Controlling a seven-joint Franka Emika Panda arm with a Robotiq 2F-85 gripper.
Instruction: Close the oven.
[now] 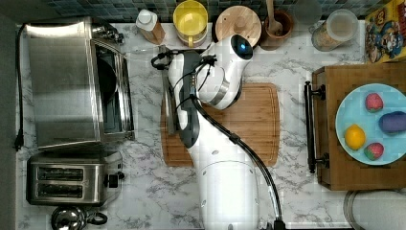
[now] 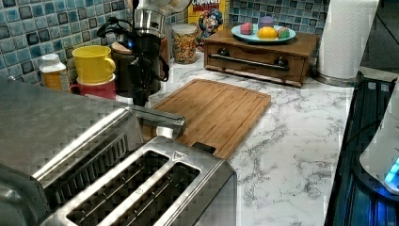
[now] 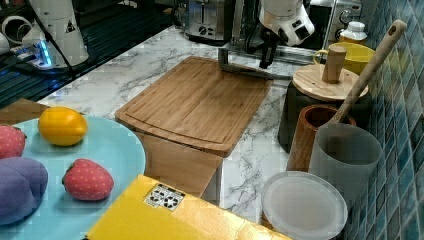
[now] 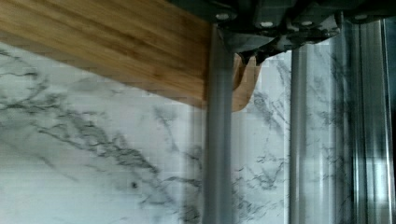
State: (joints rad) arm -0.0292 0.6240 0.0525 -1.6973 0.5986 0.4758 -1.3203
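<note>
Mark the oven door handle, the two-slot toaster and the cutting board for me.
oven door handle (image 4: 218, 140), wrist view, middle of the bar.
two-slot toaster (image 1: 67, 183), top view, steel top between the slots.
cutting board (image 3: 197, 102), right view, bare centre.

In the top view, the oven (image 1: 72, 84) is placed left of the cutting board (image 1: 253, 120), with the toaster (image 1: 72, 181) below it.

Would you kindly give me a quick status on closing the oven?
Gripper at the oven's bar handle. Oven door open, folded down over the counter. Cutting board lies just past the handle.
</note>
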